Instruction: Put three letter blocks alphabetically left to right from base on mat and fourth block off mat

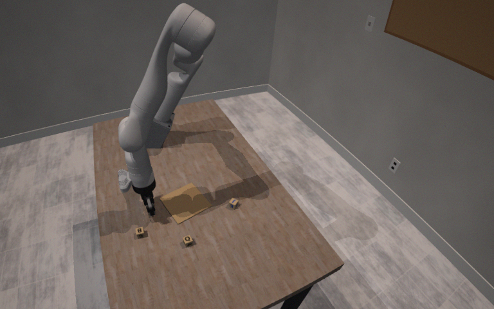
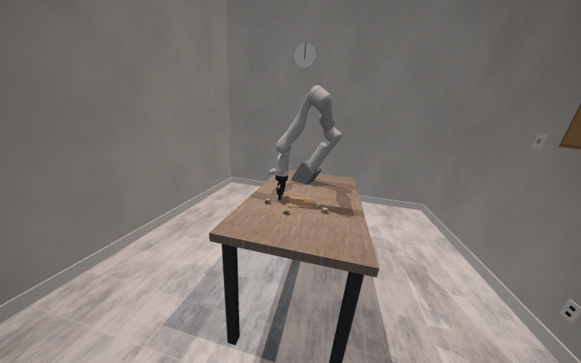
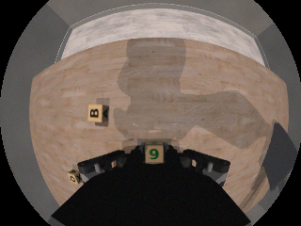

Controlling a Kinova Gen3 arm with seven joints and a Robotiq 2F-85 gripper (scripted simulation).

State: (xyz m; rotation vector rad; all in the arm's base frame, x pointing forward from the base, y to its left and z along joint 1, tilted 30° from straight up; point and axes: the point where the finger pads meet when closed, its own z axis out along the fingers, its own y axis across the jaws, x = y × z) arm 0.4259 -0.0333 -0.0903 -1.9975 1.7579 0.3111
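Holding tool: stood partly closed, its fingers pinching the block with the green mark, and pointed down beside the mat.
Green-marked block: sat between the fingertips, its mark reading like a 9 in the wrist view; whether its underside touched the wood could not be told.
Mat: lay flat on the tabletop, partly under the arm's shadow. The three loose blocks all lay outside its edges.
B block: rested on the tabletop near the tool, off the mat, a black B on top and another dark mark on a side.
Round-letter block: rested apart from the B block, off the mat; its black top letter could have been an O or a Q.
Blue-marked block: rested near one corner of the mat, on the opposite side from the tool; its blue marks were too small to read.
Arm: rose from the grey base, bent high over the tabletop, and came down to the tool.
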